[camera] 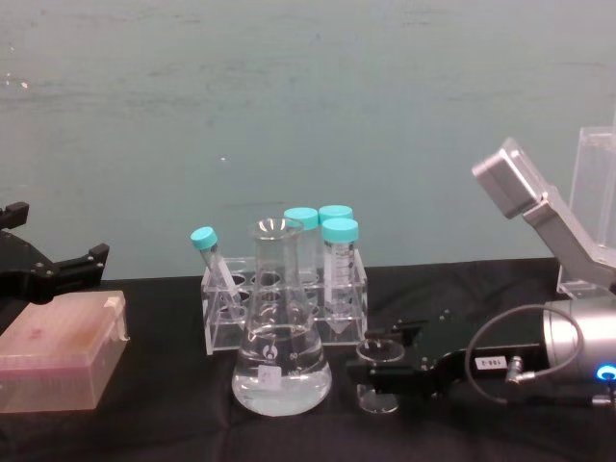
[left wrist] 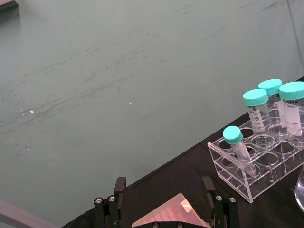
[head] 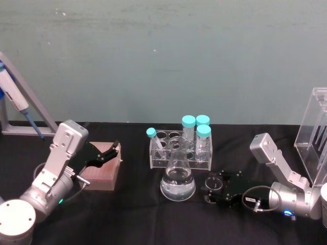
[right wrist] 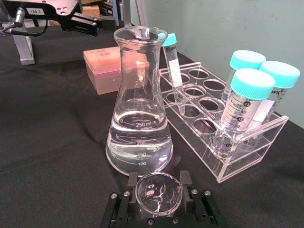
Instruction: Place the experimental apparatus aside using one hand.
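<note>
Your right gripper lies low over the black table, reaching in from the right. Its fingers are pressed to opposite sides of the small beaker. The pincer is closed on the glass, its gap no wider than the beaker itself. The wrist view shows the grip sitting just below the rim of the beaker. I'd say that is why the wrist comes in so flat: a level approach takes an upright cup without tipping it. In the chest view the beaker has its foot down at the cloth, and I cannot tell whether it is lifted yet.

Mind the conical flask, partly filled with clear liquid and standing just left of the beaker. I judge your safe way out is to the right, away from it. The tube rack with its teal-capped tubes sits just beyond the flask, so going far is crowded too. The tall acrylic pipette stand waits at the right edge, well apart from the rest of the labware.

Your left gripper hangs over the pink tip box on the left with its fingers spread wide, gripping nothing. This is a one-handed job, so it has no part here.
</note>
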Available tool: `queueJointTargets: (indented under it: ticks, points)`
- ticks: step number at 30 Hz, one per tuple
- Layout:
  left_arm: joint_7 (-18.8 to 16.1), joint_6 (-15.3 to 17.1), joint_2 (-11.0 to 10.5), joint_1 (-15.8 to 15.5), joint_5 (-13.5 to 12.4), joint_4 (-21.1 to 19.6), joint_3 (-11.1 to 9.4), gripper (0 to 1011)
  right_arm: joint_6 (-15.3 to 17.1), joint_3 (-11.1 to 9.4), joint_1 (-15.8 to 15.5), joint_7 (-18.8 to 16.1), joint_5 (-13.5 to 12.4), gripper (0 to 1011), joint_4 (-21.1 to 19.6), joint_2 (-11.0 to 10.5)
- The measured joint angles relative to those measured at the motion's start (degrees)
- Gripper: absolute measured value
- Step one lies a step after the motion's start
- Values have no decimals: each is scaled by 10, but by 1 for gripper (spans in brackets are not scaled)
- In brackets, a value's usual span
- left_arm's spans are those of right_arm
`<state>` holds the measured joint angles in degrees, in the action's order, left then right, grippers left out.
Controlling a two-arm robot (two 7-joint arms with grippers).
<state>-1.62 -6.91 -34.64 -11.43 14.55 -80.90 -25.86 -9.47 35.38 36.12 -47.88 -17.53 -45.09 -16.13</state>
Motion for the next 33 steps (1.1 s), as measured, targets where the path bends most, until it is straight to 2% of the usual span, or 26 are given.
queueJointTargets:
  ticks: [11,26,33]
  points:
    - [0,0,0,0,0,0,0,1000,-3,-1,-3,2,1,531,-4,-2]
    - [0,0,0,0,0,0,0,1000,-15,-12,-32,46,18,531,-62,-19]
    - [0,0,0,0,0,0,0,1000,-10,-25,-48,82,27,533,-92,-29]
